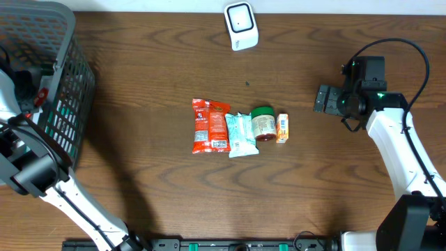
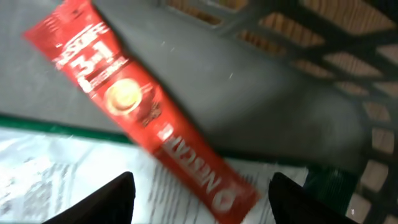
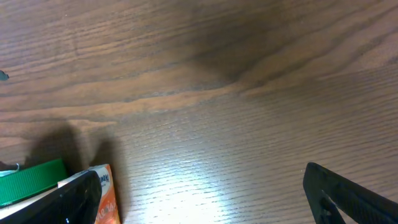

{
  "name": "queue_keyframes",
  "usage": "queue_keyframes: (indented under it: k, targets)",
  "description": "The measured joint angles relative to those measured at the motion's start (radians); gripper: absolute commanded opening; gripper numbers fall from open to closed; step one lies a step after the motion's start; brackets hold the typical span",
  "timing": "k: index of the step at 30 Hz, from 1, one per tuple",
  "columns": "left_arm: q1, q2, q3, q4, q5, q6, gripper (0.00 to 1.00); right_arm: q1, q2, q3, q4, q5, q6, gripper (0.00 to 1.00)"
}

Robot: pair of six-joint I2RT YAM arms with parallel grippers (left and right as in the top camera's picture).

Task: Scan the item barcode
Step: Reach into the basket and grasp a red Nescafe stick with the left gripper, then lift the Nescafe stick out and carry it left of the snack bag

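Note:
A red Nescafe 3-in-1 sachet (image 2: 146, 112) lies slantwise on the dark floor of the grey basket (image 1: 66, 42), its lower end resting on a white printed packet (image 2: 74, 168). My left gripper (image 2: 202, 182) hangs open just above it, with the sachet's lower end between the two dark fingers (image 2: 115, 202) and nothing gripped. No barcode shows on the sachet. A white scanner (image 1: 240, 26) stands at the table's far edge. My right gripper (image 1: 322, 99) is open over bare wood to the right of the row of items, holding nothing.
In the middle of the table lie a red snack packet (image 1: 209, 125), a teal and white packet (image 1: 241, 134), a green-lidded jar (image 1: 263, 123) and a small orange box (image 1: 282, 128). The basket's mesh wall (image 2: 348, 56) rises close behind the sachet.

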State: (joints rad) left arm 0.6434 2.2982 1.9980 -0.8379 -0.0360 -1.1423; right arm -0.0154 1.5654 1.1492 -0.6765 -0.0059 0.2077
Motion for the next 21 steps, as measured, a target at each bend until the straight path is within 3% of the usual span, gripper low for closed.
queue_keyframes:
  k: [7,11,15,21]
  targets:
    - [0.000,0.054,0.000,0.040,-0.011,-0.014,0.66,0.000,0.000,0.000,0.000,0.000,0.000,0.99]
    - [-0.004,0.061,0.000,0.046,-0.025,-0.020,0.45,0.000,0.000,0.000,0.000,0.000,0.000,0.99]
    - [-0.004,0.065,0.000,0.046,-0.031,-0.027,0.07,0.000,0.000,0.000,0.000,0.000,0.000,0.99]
    - [-0.004,0.062,0.005,0.029,-0.031,-0.029,0.07,0.000,0.000,0.000,0.000,0.000,0.000,0.99]
